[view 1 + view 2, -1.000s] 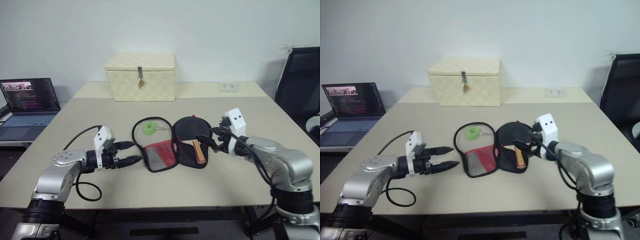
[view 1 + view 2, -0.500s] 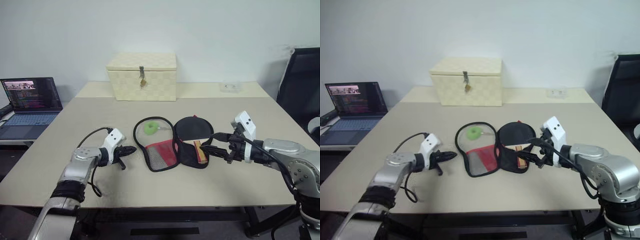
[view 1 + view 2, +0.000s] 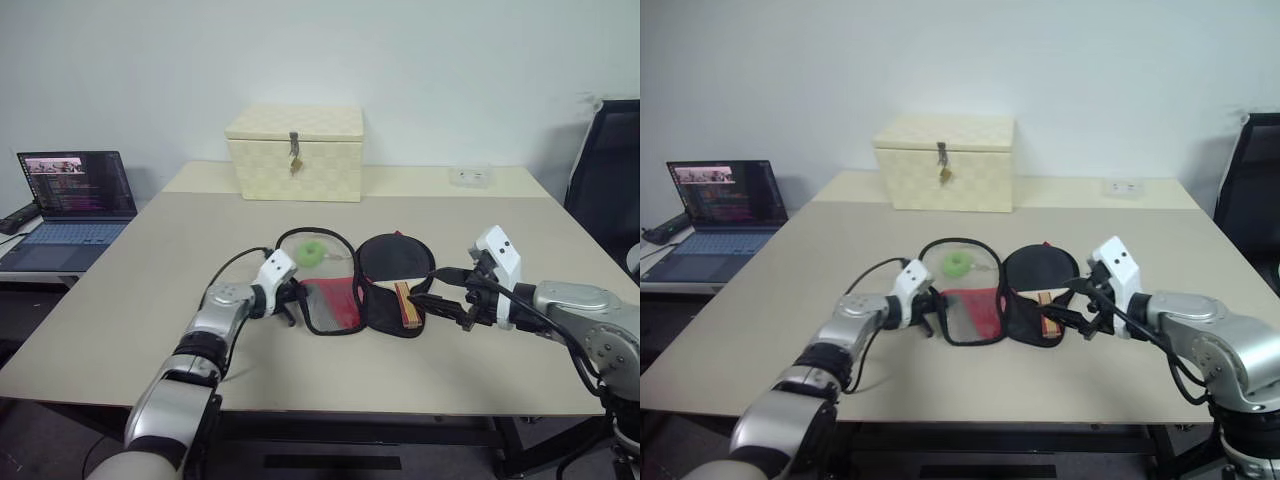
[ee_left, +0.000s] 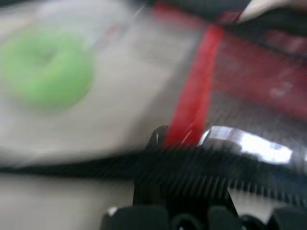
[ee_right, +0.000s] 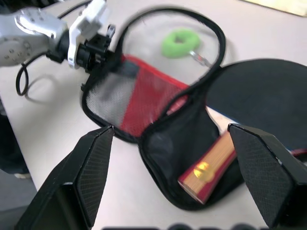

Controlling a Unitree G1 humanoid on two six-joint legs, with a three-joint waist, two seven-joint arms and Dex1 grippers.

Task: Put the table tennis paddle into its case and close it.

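Left claw is pinched together at the case flap's outer edge; right claw spread, beside the paddle lying in the case. I should fold the flap over slowly.

Left arm reaches forward with fingers pressed together; right fingers spread wide.

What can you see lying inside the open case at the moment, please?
Inside the case, the paddle lies in the black half: its black face and wooden handle show. Bare pale wood shows at the join between them. The red mesh half holds a green tag within the zip loop.
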